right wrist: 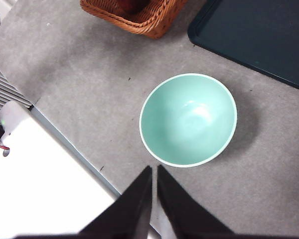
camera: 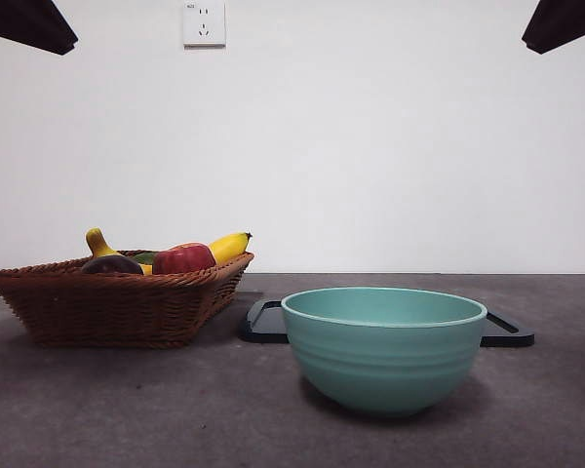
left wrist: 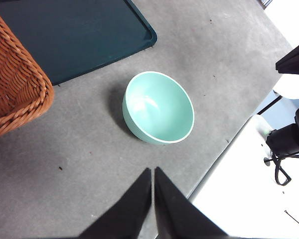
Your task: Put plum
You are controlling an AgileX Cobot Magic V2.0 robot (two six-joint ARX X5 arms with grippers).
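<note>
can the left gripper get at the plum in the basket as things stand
Probably yes. The plum lies on top in the open basket beside the apple, with nothing covering it, and the left gripper, shut, waits above the table.

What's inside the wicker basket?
Above the basket rim the front view shows a dark plum, a red apple, a yellow banana, a yellow stem-like piece and something green. Lower contents are hidden by the wall.
</note>
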